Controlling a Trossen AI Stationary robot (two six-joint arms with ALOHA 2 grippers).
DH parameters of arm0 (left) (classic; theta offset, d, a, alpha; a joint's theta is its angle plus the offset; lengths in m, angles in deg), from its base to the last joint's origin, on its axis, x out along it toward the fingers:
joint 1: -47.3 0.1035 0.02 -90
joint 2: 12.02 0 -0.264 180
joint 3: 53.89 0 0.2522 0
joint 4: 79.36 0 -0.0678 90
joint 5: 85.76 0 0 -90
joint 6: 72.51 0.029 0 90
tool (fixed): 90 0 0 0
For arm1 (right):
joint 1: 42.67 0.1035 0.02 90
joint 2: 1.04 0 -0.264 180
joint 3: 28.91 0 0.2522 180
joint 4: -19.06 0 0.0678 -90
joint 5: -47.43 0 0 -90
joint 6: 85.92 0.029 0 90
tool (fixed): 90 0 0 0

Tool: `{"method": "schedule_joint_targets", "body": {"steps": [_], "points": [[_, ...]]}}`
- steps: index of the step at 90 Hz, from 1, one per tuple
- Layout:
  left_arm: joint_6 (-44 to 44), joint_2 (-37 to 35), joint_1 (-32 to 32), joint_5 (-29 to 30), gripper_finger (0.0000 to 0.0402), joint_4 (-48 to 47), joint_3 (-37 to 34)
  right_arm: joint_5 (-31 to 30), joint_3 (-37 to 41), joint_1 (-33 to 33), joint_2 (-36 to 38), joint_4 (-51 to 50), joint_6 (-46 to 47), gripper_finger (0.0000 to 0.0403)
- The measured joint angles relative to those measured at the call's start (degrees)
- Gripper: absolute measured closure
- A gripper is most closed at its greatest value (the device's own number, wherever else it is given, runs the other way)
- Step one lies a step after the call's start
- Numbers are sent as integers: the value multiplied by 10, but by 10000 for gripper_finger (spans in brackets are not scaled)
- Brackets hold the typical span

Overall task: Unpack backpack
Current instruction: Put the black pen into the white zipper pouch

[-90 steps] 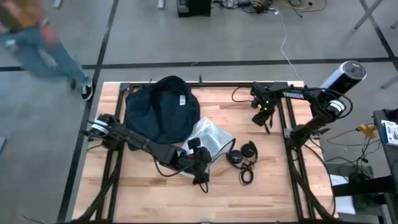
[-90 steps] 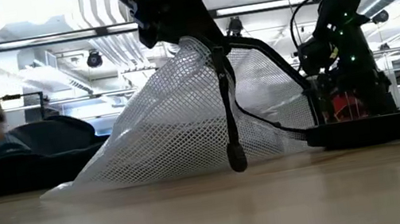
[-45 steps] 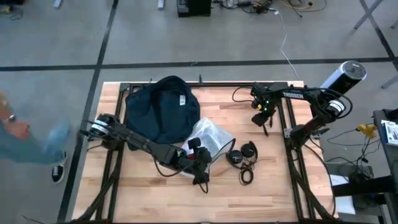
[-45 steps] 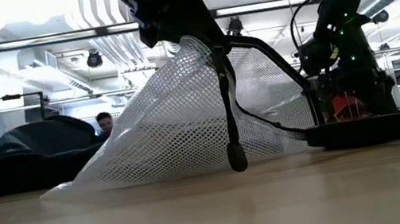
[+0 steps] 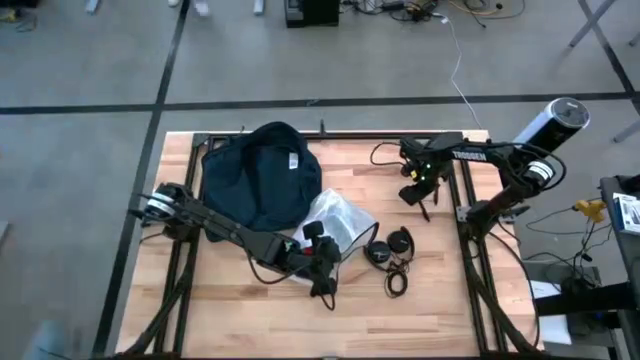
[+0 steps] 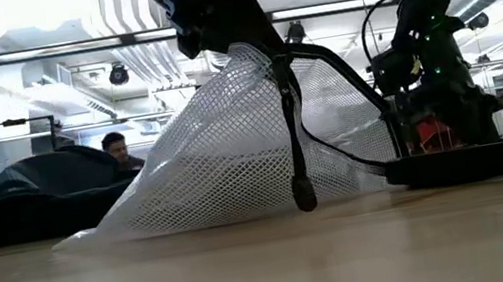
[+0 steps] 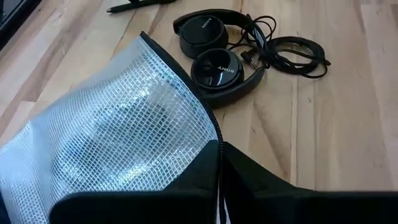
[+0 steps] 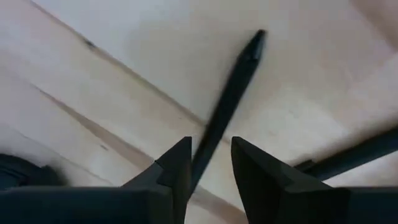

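The dark navy backpack (image 5: 262,175) lies slumped at the table's far left. Right of it a clear mesh pouch (image 5: 338,220) is raised at one end, with my left gripper (image 7: 221,180) shut on it. Black headphones (image 5: 390,248) with a coiled cable lie right of the pouch. At the far right, a black pen (image 8: 233,81) lies on the wood. My right gripper (image 8: 208,152) hovers over its end, open a little. Its fingers stand on either side of the pen; I cannot tell whether they touch it. My left gripper pinches the pouch's dark zipper edge (image 7: 216,146) between its two fingers, coming down from above. That end (image 6: 243,56) is lifted like a tent. The rest of the pouch slopes down, and its lower edge (image 6: 94,235) lies on the table.
Black rails (image 5: 466,215) run along the table's left and right sides. The near half of the wooden table top (image 5: 300,320) is bare. A person (image 6: 116,147) shows in the room behind the backpack.
My right gripper has shifted a little toward the table's left, above the pen. The raised end of the pouch has swayed slightly in my left gripper. A person has walked past beyond the table's left edge.
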Motion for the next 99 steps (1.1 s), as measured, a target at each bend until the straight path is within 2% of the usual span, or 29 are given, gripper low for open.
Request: {"method": "schedule_joint_targets", "body": {"steps": [22, 39, 60, 79, 99], "points": [[12, 0, 0, -5, 402, 0, 0, -4, 5, 24, 0, 10, 14, 320], [12, 0, 0, -5, 402, 0, 0, -38, 28, 26, 1, 31, 18, 331], [12, 0, 0, -7, 402, 2, 0, -42, 24, 27, -21, 34, 15, 329], [12, 0, 0, -7, 402, 2, 0, -42, 22, 29, -36, 35, 13, 390], [12, 0, 1, -7, 402, 4, 0, -56, 10, 42, 13, 1, 8, 397]]}}
